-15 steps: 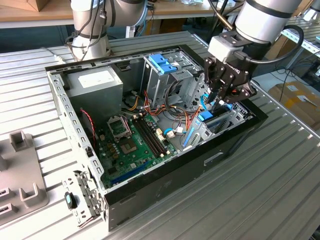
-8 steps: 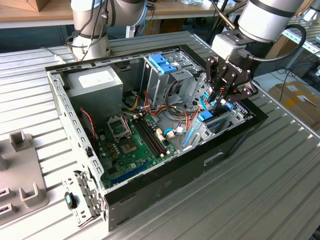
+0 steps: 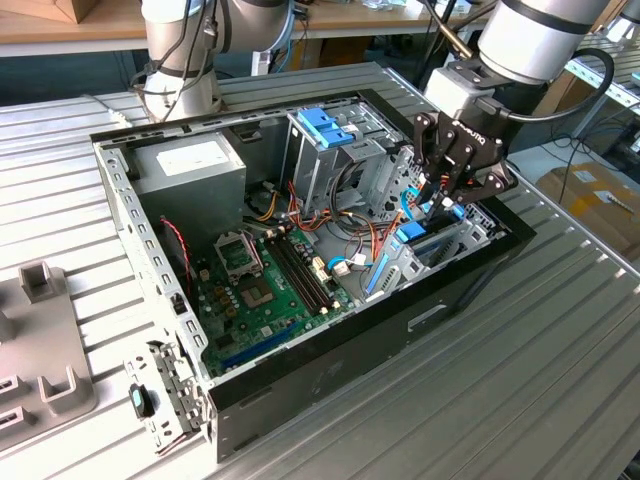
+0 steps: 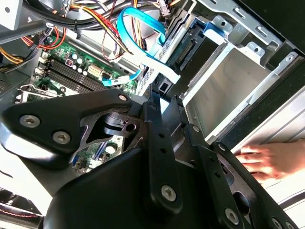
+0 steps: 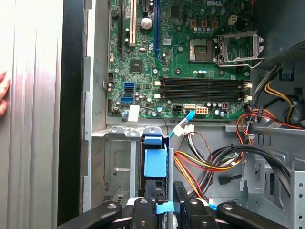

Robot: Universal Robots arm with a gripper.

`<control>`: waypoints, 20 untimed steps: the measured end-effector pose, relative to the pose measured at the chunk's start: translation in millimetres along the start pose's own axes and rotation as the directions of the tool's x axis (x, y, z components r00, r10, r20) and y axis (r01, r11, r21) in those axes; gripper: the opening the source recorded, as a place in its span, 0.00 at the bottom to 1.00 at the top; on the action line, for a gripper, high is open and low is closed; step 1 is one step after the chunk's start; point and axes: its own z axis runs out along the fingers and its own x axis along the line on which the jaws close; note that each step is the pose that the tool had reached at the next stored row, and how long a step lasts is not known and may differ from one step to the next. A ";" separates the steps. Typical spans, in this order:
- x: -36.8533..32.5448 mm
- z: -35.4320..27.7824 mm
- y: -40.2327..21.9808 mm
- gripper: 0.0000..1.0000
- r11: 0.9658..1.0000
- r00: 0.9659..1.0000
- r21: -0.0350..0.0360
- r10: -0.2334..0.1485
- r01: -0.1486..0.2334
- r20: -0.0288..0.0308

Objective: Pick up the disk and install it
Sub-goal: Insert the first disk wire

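Ribbed metal workbench [image 3: 560, 330] carries the open black computer case [image 3: 330, 370]. Inside its lower bay, the grey, blue-railed disk [image 5: 155, 162] is held edgewise by the black gripper [image 3: 452, 195], clamped narrow; insertion looks partly done.

the disk [image 5: 155, 162] stands on edge with its light-blue carrier rail towards the claw [image 5: 164, 212]. it sits directly under the claw tips, low in the metal bay [image 5: 116, 167].
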 end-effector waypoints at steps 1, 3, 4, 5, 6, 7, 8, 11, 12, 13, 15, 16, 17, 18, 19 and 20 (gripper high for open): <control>0.0 0.0 -0.1 0.30 1.000 1.000 0.000 0.000 0.000 0.000; 0.0 0.0 -0.7 0.30 1.000 1.000 0.000 0.000 0.000 0.000; 0.0 -0.1 -1.3 0.30 1.000 1.000 0.000 0.000 0.000 0.000; 0.0 -0.1 -1.7 0.30 1.000 1.000 0.000 0.000 0.000 0.000; 0.0 -0.1 -1.8 0.30 1.000 1.000 0.000 0.000 0.000 0.000; 0.0 -0.1 -1.9 0.30 1.000 1.000 0.000 0.000 0.000 0.000; 0.1 0.0 -2.2 0.30 1.000 1.000 0.000 0.000 0.000 0.000; 0.1 -0.1 -2.9 0.30 1.000 1.000 0.000 0.000 0.000 0.000; 0.1 -0.1 -3.1 0.30 1.000 1.000 0.000 0.000 0.000 0.000; 0.1 -0.1 -3.2 0.30 1.000 1.000 0.000 0.000 0.000 0.000; 0.1 -0.1 -3.7 0.30 1.000 1.000 0.000 0.000 0.000 0.000; 0.1 -0.1 -3.8 0.30 1.000 1.000 0.000 0.000 0.000 0.000; 0.1 -0.1 -4.0 0.30 1.000 1.000 0.000 0.000 0.000 0.000; 0.1 -0.1 -4.4 0.30 1.000 1.000 0.000 0.000 0.000 0.000; 0.1 -0.1 -4.7 0.30 1.000 1.000 0.000 0.000 0.000 0.000; 0.1 -0.1 -4.9 0.30 1.000 1.000 0.000 0.000 0.000 0.000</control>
